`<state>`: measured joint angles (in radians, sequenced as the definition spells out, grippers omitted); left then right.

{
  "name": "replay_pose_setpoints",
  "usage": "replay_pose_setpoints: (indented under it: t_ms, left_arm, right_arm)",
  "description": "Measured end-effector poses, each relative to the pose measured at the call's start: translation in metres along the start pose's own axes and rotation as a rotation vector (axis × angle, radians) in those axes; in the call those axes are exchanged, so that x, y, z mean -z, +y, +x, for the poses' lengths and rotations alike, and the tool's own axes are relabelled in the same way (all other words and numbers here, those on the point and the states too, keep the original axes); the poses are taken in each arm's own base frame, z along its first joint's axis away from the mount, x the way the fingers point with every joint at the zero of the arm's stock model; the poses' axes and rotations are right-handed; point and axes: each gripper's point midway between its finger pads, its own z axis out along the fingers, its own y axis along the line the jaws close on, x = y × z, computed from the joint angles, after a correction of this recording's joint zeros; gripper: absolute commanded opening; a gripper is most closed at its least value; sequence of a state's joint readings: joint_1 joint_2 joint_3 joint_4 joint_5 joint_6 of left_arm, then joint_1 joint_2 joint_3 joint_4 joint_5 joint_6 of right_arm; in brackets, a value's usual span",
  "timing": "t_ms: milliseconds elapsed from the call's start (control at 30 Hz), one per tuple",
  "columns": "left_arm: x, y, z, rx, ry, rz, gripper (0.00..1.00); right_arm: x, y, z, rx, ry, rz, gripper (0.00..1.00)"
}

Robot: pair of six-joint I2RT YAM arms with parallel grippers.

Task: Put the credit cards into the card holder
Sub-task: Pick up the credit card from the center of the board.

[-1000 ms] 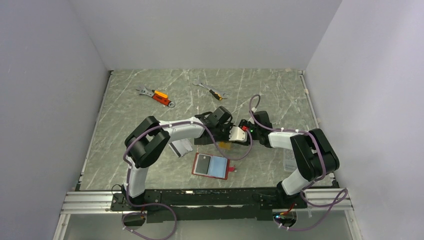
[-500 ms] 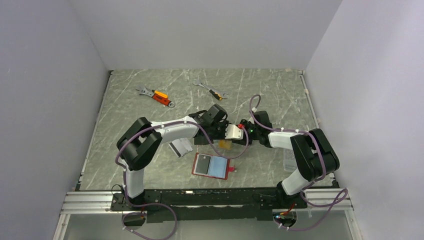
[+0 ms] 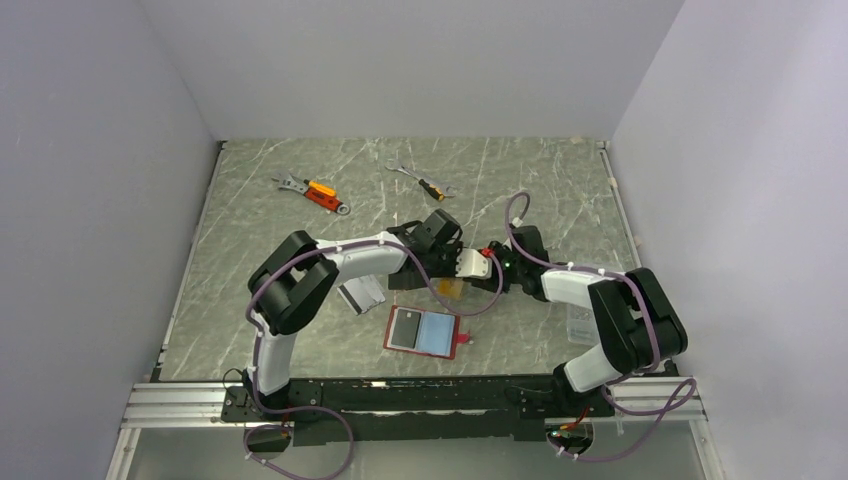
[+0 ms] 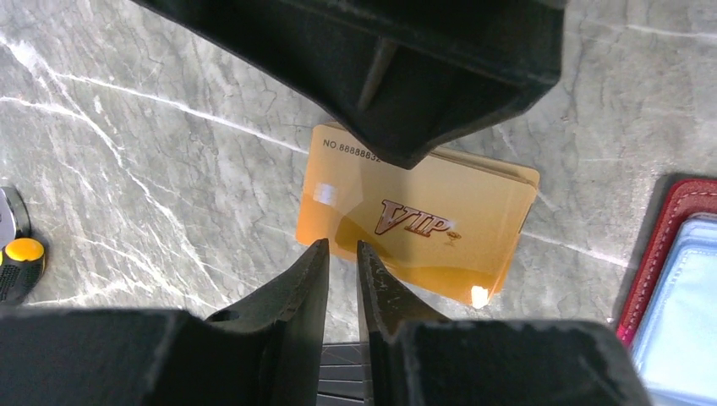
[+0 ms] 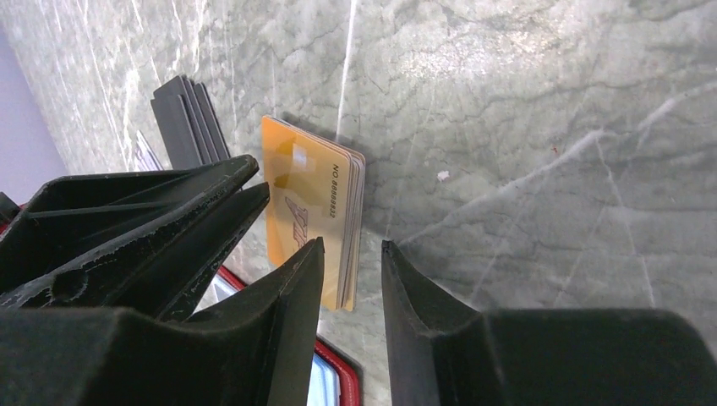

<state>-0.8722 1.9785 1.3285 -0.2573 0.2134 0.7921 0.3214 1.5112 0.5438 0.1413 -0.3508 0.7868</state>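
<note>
An orange-gold VIP credit card [image 4: 418,216] tops a small stack lying flat on the marble table; it also shows in the right wrist view [image 5: 309,203] and the top view [image 3: 450,290]. My left gripper [image 4: 342,247] is nearly shut with a thin slit, holds nothing, and its tips are at the card's near edge. My right gripper [image 5: 351,247] is slightly open, with the stack's edge showing between its fingers. Grey credit cards [image 3: 362,295] lie fanned to the left [image 5: 188,114]. The red card holder [image 3: 455,343] lies open nearer the bases, its left half dark and its right half pale blue.
An orange-handled wrench and a plain steel wrench lie at the back of the table. A screwdriver handle [image 4: 17,262] shows at the left wrist view's edge. A small clear item [image 3: 578,322] lies by the right arm. Grey walls stand on three sides.
Both grippers stay together over the orange-gold card. The left arm's elbow swung left and came back. The right arm's elbow shifted slightly to the right.
</note>
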Motion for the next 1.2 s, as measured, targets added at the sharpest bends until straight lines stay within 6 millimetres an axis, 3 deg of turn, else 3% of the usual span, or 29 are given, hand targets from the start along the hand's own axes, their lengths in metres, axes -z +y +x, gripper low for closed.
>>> replay_pose_setpoints:
  t_ms: [433, 700, 933, 1033, 1200]
  left_arm:
    - [-0.006, -0.018, -0.012, -0.014, -0.007, 0.035, 0.21]
    - [0.005, -0.032, -0.016, 0.095, -0.038, 0.114, 0.28]
    - [0.035, 0.005, -0.019, 0.157, -0.097, 0.035, 0.29]
    - [0.033, 0.013, -0.018, 0.152, -0.097, 0.006, 0.29]
    - [0.019, 0.003, -0.016, 0.138, -0.079, 0.012, 0.29]
  right_arm:
    - [0.002, 0.0, 0.004, -0.061, -0.048, -0.055, 0.34]
    - [0.0, 0.004, 0.008, -0.057, -0.051, -0.064, 0.34]
    - [-0.002, 0.007, 0.012, -0.053, -0.055, -0.059, 0.34]
    - [-0.003, 0.008, 0.012, -0.059, -0.059, -0.056, 0.34]
    - [-0.003, 0.007, 0.012, -0.067, -0.069, -0.05, 0.34]
